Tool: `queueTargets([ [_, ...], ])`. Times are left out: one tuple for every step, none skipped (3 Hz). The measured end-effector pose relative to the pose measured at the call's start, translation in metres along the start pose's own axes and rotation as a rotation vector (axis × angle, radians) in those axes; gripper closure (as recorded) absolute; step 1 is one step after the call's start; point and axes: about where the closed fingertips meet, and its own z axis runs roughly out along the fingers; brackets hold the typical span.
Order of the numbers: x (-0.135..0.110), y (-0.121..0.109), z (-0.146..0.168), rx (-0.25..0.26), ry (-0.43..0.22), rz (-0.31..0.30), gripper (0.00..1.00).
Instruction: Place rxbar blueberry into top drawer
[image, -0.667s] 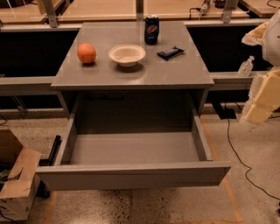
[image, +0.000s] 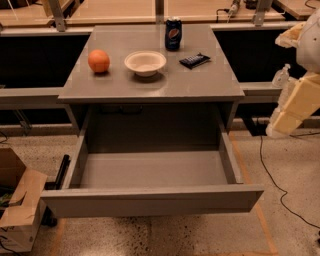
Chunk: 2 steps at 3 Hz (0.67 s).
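Note:
The rxbar blueberry (image: 194, 60) is a small flat dark bar lying on the grey cabinet top (image: 200, 82), right of the bowl and just in front of the can. The top drawer (image: 150, 199) is pulled fully open below the top, and nothing shows inside it. My gripper (image: 286, 37) is a pale shape at the right edge, off the cabinet's right side and well apart from the bar. One of my cream fingers hangs below it.
An orange (image: 99, 61), a white bowl (image: 145, 62) and a blue Pepsi can (image: 173, 33) stand on the cabinet top. A cardboard box (image: 17, 205) sits on the floor at the left. A cable (image: 272, 180) runs on the floor at the right. A small bottle (image: 281, 76) stands behind the arm.

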Motion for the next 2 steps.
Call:
queueTargets([
  [-0.0118, -0.0316, 0.0202, 0.062, -0.072, 0.026, 0.00],
  [-0.0119, -0.0317, 0.0203, 0.062, -0.072, 0.026, 0.00],
])
